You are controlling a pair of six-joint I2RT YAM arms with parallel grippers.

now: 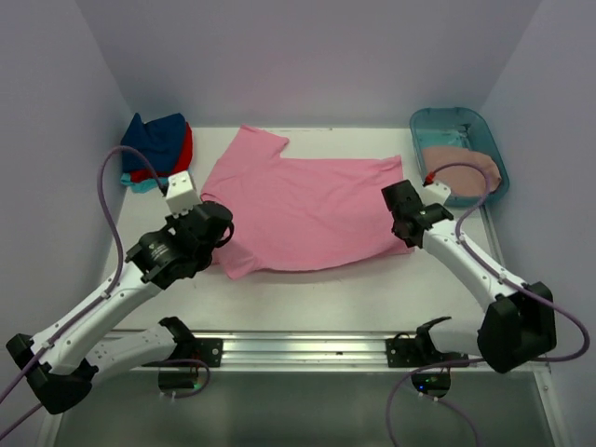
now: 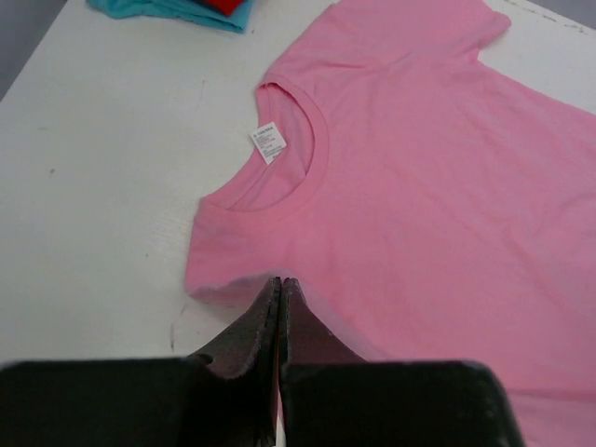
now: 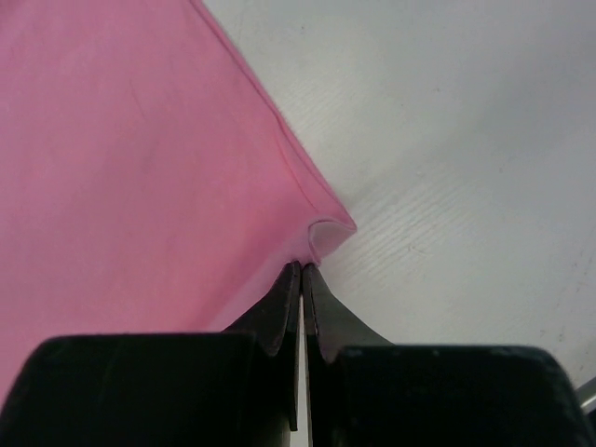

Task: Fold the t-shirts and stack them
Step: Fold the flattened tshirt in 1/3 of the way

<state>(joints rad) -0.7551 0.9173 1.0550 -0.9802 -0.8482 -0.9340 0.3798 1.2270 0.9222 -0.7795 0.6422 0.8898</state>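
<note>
A bright pink t-shirt point(image 1: 307, 209) lies spread across the middle of the table, its near side lifted, collar to the left. My left gripper point(image 1: 226, 235) is shut on the edge of its near sleeve, the cloth raised high at the tips point(image 2: 280, 281). The collar with its white tag point(image 2: 269, 144) lies just beyond in the left wrist view. My right gripper point(image 1: 402, 225) is shut on the shirt's near right hem corner, which curls at the tips point(image 3: 303, 265). Folded navy, red and turquoise shirts point(image 1: 156, 149) are stacked at the back left. A dusty rose shirt point(image 1: 463, 168) lies in the tub.
The teal plastic tub point(image 1: 447, 113) stands at the back right corner. Grey walls close the table on the left, back and right. A metal rail point(image 1: 307, 349) with the arm bases runs along the near edge. Bare white table point(image 1: 317, 293) lies in front of the pink shirt.
</note>
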